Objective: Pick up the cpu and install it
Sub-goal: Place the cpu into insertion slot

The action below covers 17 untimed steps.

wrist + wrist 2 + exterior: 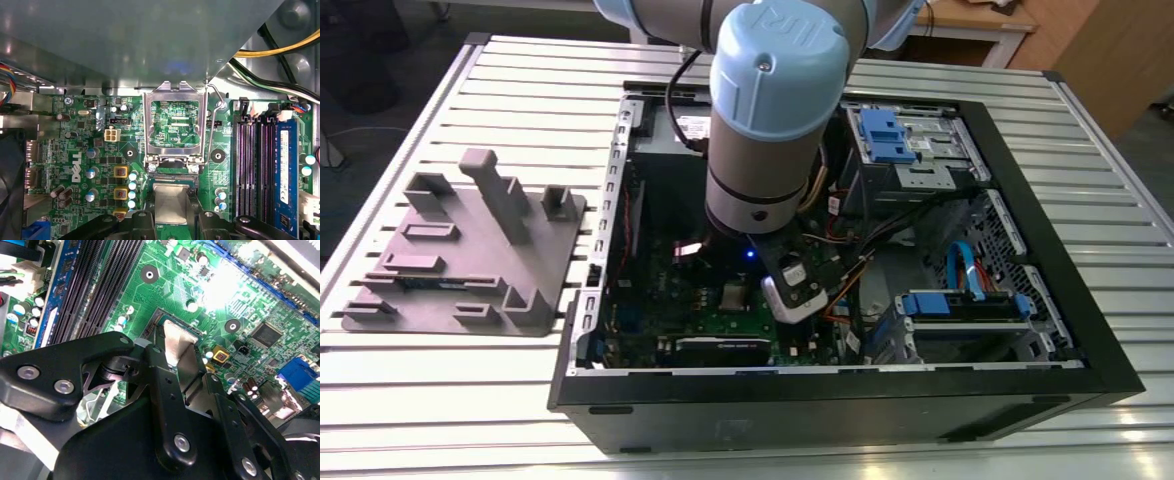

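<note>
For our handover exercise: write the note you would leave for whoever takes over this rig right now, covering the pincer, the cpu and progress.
Pincer: shut on the cpu.
Cpu: picked up, held low over the motherboard, right beside the socket frame, which is flipped open.
Done: pick-up, carry to the socket.
Left: cpu not released; cannot tell whether it is seated; frame not closed.

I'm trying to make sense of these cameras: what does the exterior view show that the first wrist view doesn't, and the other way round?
Exterior view: the whole black computer case, the grey fixture tray beside it on the slatted table, and the arm.
First wrist view: the open socket frame and the cpu gripped by the tool.
Both: the green motherboard.
</note>
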Motion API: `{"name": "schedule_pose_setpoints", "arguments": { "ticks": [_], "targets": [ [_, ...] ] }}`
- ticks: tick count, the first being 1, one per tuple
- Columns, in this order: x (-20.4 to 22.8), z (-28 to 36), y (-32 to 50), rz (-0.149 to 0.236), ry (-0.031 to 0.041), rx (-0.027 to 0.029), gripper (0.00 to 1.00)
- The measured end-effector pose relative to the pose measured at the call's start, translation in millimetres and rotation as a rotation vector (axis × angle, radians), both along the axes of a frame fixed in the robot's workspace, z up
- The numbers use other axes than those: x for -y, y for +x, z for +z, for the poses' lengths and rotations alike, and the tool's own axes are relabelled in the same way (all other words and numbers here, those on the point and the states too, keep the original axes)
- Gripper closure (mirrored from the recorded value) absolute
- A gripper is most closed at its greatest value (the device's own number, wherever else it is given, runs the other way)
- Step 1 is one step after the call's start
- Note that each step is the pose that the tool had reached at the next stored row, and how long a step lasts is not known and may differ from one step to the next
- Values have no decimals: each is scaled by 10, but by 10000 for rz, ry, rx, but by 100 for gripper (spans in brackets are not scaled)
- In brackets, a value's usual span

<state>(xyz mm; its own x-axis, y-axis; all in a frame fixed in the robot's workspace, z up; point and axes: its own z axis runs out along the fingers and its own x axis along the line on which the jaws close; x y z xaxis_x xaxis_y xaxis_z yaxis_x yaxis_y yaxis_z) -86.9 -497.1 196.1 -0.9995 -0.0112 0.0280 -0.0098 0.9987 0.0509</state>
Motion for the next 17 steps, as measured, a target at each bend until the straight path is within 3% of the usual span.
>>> {"name": "schedule_pose_setpoints", "arguments": {
  "ticks": [3, 4, 17],
  "targets": [
    [0, 0, 1, 0, 0, 0, 61],
    [0, 0, 2, 0, 0, 0, 55],
    [0, -34, 2, -152, 0, 0, 55]
  ]
}}
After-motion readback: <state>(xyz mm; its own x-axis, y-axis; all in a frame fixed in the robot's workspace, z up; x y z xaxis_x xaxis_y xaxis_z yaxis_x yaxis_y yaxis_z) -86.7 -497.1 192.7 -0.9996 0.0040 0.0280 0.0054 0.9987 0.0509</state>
